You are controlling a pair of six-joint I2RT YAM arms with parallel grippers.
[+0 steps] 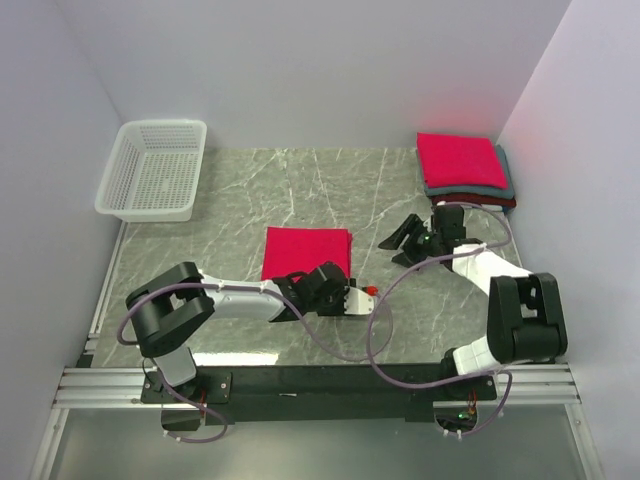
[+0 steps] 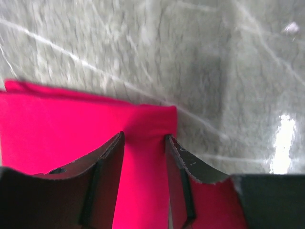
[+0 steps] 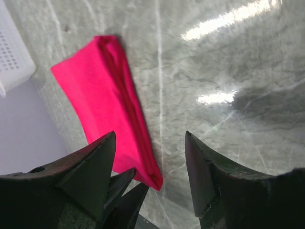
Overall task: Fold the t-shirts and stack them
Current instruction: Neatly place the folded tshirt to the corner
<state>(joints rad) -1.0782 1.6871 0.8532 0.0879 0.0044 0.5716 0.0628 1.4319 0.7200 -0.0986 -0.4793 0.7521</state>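
A bright red t-shirt (image 1: 307,250), folded into a rectangle, lies in the middle of the table. My left gripper (image 1: 330,280) is down on its near right corner. In the left wrist view the gripper (image 2: 144,136) has its jaws apart, with the red cloth (image 2: 71,133) running between them. My right gripper (image 1: 398,235) hangs open over bare table to the right of that shirt. The right wrist view shows it (image 3: 149,136) holding nothing, with the shirt (image 3: 105,100) at its left. At the back right stands a stack of folded t-shirts (image 1: 460,160), a red one on top of a grey one (image 1: 505,187).
A white lattice basket (image 1: 155,170) sits at the back left, and its corner shows in the right wrist view (image 3: 12,57). Pale walls close in the table on the left, back and right. The left arm's cable loops across the near middle of the table (image 1: 345,350).
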